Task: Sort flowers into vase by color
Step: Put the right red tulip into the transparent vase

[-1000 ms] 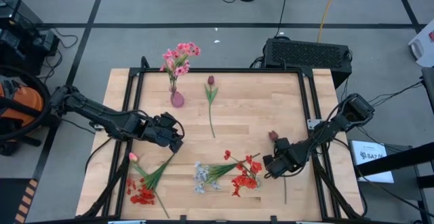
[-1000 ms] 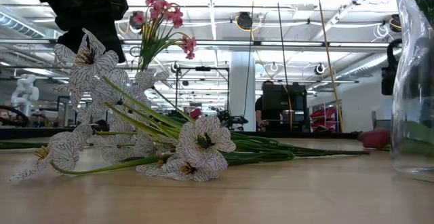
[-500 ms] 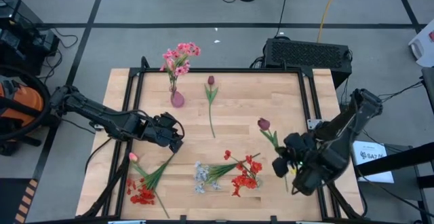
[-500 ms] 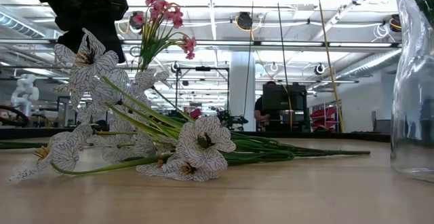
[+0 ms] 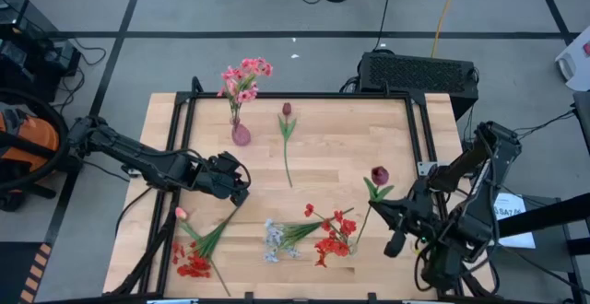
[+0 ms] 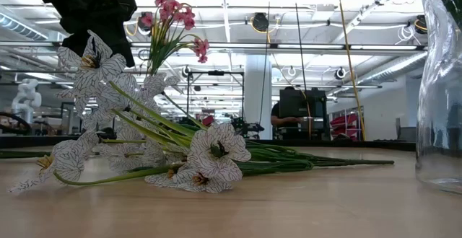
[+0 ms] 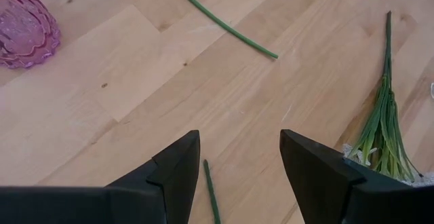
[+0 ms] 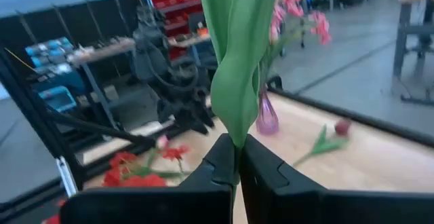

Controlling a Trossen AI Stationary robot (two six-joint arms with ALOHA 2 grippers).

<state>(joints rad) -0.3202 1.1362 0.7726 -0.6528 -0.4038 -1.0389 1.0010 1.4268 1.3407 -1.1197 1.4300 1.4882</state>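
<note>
My right gripper (image 5: pixel 380 214) is shut on a dark maroon tulip (image 5: pixel 379 174) held in the air over the table's right side. My left gripper (image 7: pixel 237 166) is open and hovers low over bare wood left of centre, near a loose stem end. The pink-purple vase (image 5: pixel 241 134) stands near the far edge and holds pink clusters (image 5: pixel 244 76). A second maroon tulip (image 5: pixel 287 129) lies flat beside it. Red clusters (image 5: pixel 332 235), the pale blue-white bunch (image 5: pixel 275 239), a pink bud (image 5: pixel 181 213) and another red cluster (image 5: pixel 192 263) lie along the near side. My right gripper pinches the tulip's green stem just below its leaf (image 8: pixel 235 125) between the two fingers (image 8: pixel 220 159). The fingers lie across the stem. The tulip is lifted clear of the table; leaf and head rise above the fingers and the lower stem (image 5: pixel 358 239) hangs past them.
A clear glass bottle (image 6: pixel 440 86) stands close to the low camera at the near edge. A black box (image 5: pixel 419 72) sits behind the table's far right corner. Bare wood (image 5: pixel 341 138) lies between the vase and the right arm.
My right gripper has risen from the table with the maroon tulip, which lay flat by the right side, and has moved only a little sideways while turning. The tulip is now clear of the wood, its head pointing toward the far edge. The left arm has stayed still.
</note>
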